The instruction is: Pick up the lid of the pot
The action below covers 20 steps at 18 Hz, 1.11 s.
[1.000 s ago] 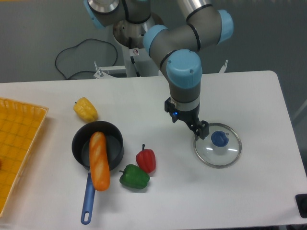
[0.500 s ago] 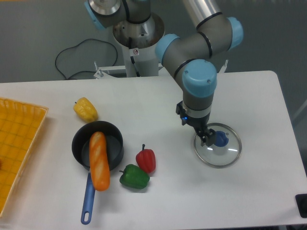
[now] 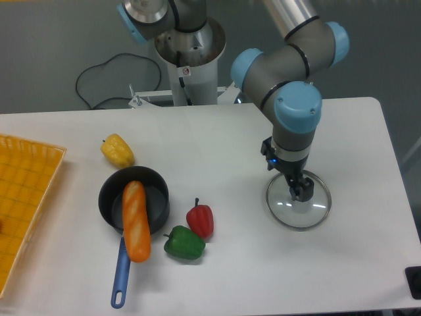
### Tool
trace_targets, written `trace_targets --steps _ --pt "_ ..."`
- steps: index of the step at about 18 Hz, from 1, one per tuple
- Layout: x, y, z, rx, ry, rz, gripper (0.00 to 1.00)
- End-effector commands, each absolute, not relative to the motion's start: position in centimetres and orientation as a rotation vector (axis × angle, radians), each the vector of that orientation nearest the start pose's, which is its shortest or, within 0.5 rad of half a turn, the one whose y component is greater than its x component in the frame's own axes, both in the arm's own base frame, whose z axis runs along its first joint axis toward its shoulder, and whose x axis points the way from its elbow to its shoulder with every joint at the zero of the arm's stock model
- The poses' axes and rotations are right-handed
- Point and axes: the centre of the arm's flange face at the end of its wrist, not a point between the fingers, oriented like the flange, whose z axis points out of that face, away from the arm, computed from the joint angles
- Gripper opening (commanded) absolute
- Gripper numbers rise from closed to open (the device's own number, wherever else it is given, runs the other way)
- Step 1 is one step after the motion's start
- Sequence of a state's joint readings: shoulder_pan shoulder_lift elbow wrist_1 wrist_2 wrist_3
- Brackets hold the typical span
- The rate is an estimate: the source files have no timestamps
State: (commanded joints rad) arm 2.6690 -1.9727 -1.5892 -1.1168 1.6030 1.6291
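The gripper [image 3: 287, 175] hangs over the middle of the pot lid [image 3: 296, 214] as the camera sees it, its two dark fingertips apart. The lid is a round, clear glass disc with a pale rim, lying flat on the right of the white table. Its blue knob is hidden behind the gripper, so whether it stands between the fingers cannot be seen. Whether the fingertips touch the glass is also unclear.
Left of the lid lie a red pepper [image 3: 200, 219] and a green pepper [image 3: 185, 243]. A black pan [image 3: 160, 197] with a blue handle [image 3: 121, 275] holds a long orange-brown item [image 3: 136, 224]. A yellow object [image 3: 118, 151] lies behind it; a yellow-orange crate [image 3: 29, 191] is far left.
The arm and gripper have moved right and a little towards the camera, over the lid, now covering the blue knob that showed before. The fingers remain apart and the lid has stayed put.
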Motion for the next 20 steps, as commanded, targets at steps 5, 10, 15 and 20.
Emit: trace_targets --steps 5,10,15,20 --pt "-51.3 40.3 28.2 -3.048 0.813 0.066 1.00" --pt "-53.0 40.4 26.7 -3.036 0.859 0.076 1.00" --pt "-53.9 40.1 25.8 -3.021 0.923 0.073 1.00" --pt "-54.3 40.3 24.5 -3.014 0.948 0.085 1.00"
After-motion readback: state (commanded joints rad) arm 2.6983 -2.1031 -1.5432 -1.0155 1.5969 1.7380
